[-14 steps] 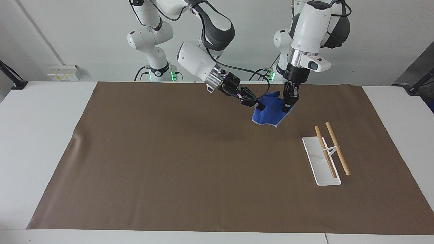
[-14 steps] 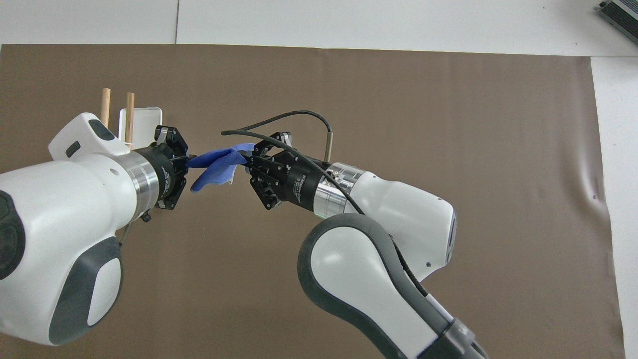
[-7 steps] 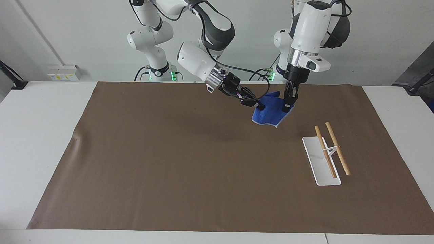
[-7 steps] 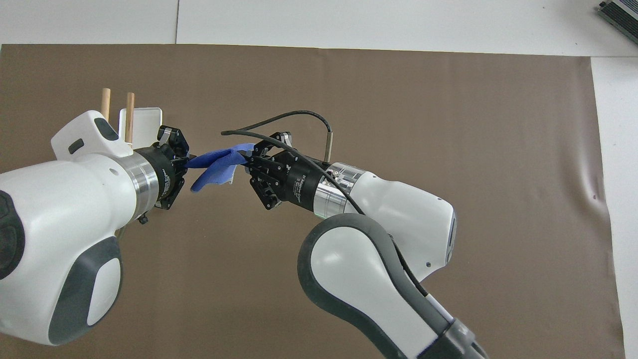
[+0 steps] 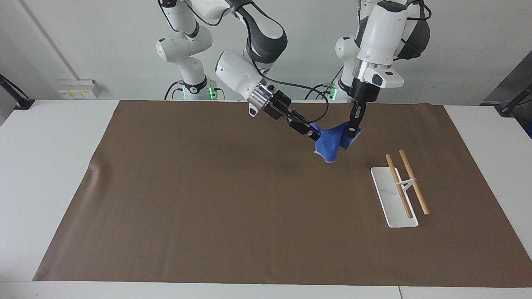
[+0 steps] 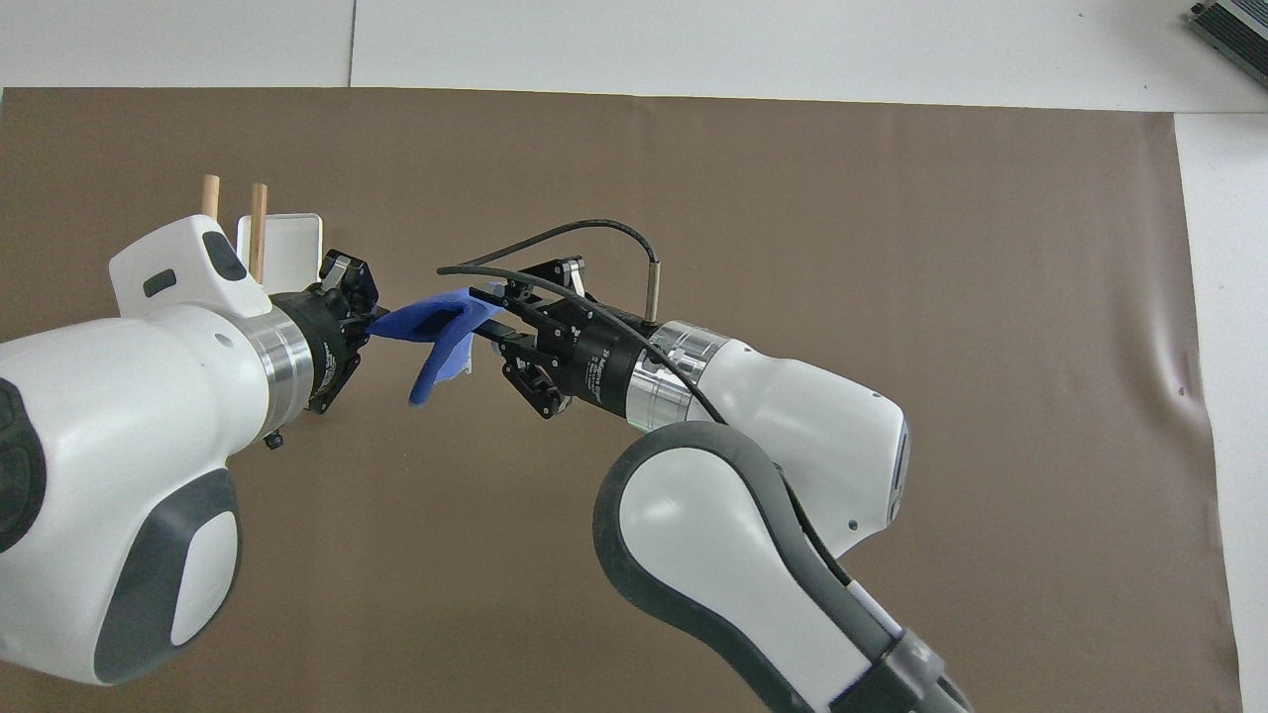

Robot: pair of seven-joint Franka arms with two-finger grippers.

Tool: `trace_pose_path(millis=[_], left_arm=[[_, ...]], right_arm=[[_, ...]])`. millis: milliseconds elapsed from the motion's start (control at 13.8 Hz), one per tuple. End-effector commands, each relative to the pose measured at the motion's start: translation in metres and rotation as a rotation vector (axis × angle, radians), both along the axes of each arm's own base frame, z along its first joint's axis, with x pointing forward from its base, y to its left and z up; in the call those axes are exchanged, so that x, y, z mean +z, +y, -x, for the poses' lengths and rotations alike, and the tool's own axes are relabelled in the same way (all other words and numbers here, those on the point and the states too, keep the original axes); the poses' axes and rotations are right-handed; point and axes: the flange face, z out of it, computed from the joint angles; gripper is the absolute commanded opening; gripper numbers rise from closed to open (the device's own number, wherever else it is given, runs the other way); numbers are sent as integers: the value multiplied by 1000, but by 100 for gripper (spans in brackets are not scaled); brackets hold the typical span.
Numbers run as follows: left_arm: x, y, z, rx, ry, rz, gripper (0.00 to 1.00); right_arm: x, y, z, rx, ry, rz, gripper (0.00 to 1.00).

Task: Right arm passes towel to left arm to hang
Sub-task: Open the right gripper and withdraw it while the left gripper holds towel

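Observation:
The blue towel (image 5: 330, 145) hangs in the air over the brown mat, on the left arm's half. My left gripper (image 5: 352, 133) points down and is shut on one edge of it. My right gripper (image 5: 312, 133) reaches in at the towel's other edge with its fingers spread; the cloth still touches one finger and sags between the grippers. In the overhead view the towel (image 6: 436, 342) droops from the left gripper (image 6: 371, 322) toward the right gripper (image 6: 492, 315).
A white rack base (image 5: 395, 203) with two wooden rods (image 5: 409, 180) stands on the brown mat (image 5: 208, 207), toward the left arm's end and farther from the robots than the towel. It also shows in the overhead view (image 6: 282, 238).
The right gripper's fingers have spread and let the towel go. The towel's freed part has dropped and now sags lower, held by the left gripper.

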Motion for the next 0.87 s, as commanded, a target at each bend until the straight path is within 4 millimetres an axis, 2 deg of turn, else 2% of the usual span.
trace_pose_path(millis=[0,218,290,436,508,799], left_arm=[[-4,4,3,-90,-10,-28,0],[-7,12,0,-325,-26,-129,0],[-10,22,-4,-368,-21,-147,0],[-11,28,-8,-408,-23,-163,0],[-13,30,-11,-430,-25,-170,0],[-19,60,-31,-504,-37,-199,0]], right_arm=[[-16,-12,1,33,-142,141,100],[-33,-36,-2,93,-306,322,100],[-36,-49,-8,107,-345,366,100],[-42,-65,-17,182,-463,484,100],[-44,-80,-25,211,-517,545,100],[-50,-104,-40,324,-640,713,100]])
